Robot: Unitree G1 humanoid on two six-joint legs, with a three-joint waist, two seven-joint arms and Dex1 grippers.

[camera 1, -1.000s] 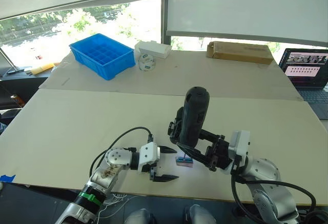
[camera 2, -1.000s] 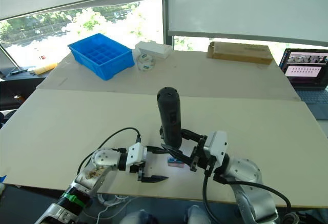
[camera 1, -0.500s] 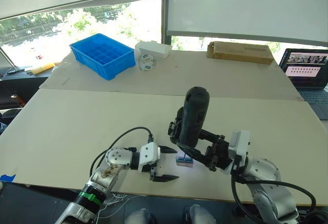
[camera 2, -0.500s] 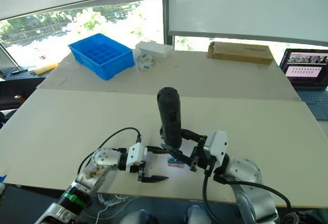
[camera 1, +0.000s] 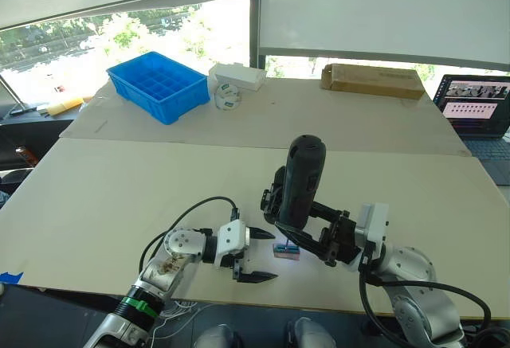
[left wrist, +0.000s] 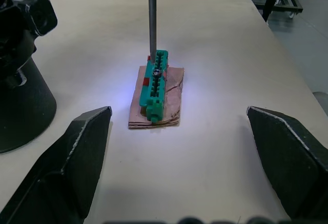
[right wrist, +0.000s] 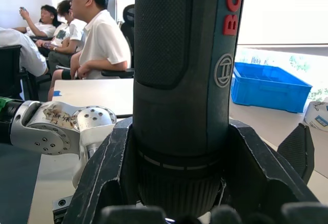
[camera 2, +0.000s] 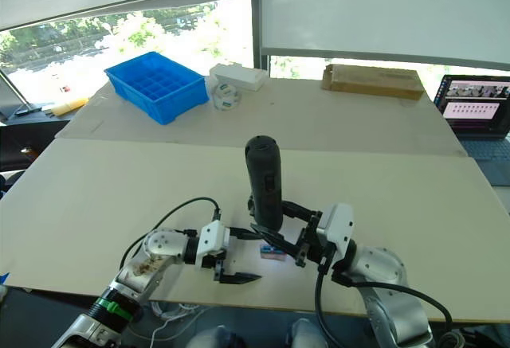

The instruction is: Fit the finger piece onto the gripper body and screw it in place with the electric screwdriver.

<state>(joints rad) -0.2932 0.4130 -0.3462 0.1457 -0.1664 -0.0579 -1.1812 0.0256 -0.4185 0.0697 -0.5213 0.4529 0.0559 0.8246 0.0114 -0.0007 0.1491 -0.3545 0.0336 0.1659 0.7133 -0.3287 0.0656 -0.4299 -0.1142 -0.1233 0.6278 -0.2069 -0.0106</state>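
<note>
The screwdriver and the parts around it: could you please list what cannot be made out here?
- Electric screwdriver: in the eye views, the right claw covers its bit.
- Green-topped block: in the eye views, too small to tell whether the bit's tip sits on a screw.
- Black object beside the block: cut off by the left wrist view's edge.

electric screwdriver point(right wrist: 179, 96) | red letters "BOS" on side | round logo below
</note>
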